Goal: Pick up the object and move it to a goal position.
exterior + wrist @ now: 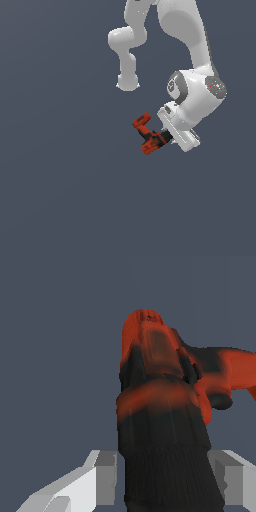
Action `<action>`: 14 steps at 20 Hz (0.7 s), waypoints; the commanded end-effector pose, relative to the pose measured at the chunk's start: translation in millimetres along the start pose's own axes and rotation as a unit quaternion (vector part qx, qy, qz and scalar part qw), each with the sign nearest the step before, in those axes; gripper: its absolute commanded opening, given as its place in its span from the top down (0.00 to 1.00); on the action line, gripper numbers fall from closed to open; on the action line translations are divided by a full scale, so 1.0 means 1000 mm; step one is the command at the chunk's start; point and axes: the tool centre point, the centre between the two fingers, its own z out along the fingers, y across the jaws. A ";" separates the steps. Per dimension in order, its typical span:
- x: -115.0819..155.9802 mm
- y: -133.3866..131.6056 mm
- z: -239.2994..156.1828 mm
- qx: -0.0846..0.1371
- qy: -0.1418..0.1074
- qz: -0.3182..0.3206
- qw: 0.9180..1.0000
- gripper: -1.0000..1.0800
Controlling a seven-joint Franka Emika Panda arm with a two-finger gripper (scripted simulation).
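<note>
So the white arm (190, 45) comes down from the top of the exterior view, bends at the wrist, and points its gripper (167, 137) off toward the exterior view's left and a bit downward. The gripper is pinching the drill (148, 134), a little red-orange and black L-shaped thing that sticks out from the gripper's tip, noticeably smaller than the white hand holding it. In the exterior view one red leg of the L angles up and the other heads down, with the black part tucked in against the gripper. The wrist view is way clearer on the grasp: the two pale fingers (102, 476) sit on either side of the drill's (165, 421) black ribbed end, pressed right up against it, and the red-orange body runs away from the camera with another red piece branching off sideways. Everything behind is just flat blue-grey, so I can't tell whether the drill is touching a surface or hanging in the air.
</note>
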 end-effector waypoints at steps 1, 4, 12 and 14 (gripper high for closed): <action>-0.004 0.006 -0.030 0.003 0.000 0.000 1.000 1.00; -0.009 0.012 -0.057 0.003 0.001 0.000 1.000 1.00; -0.018 0.023 -0.107 0.003 0.001 0.000 1.000 1.00; -0.020 0.024 -0.113 0.003 0.001 0.000 1.000 1.00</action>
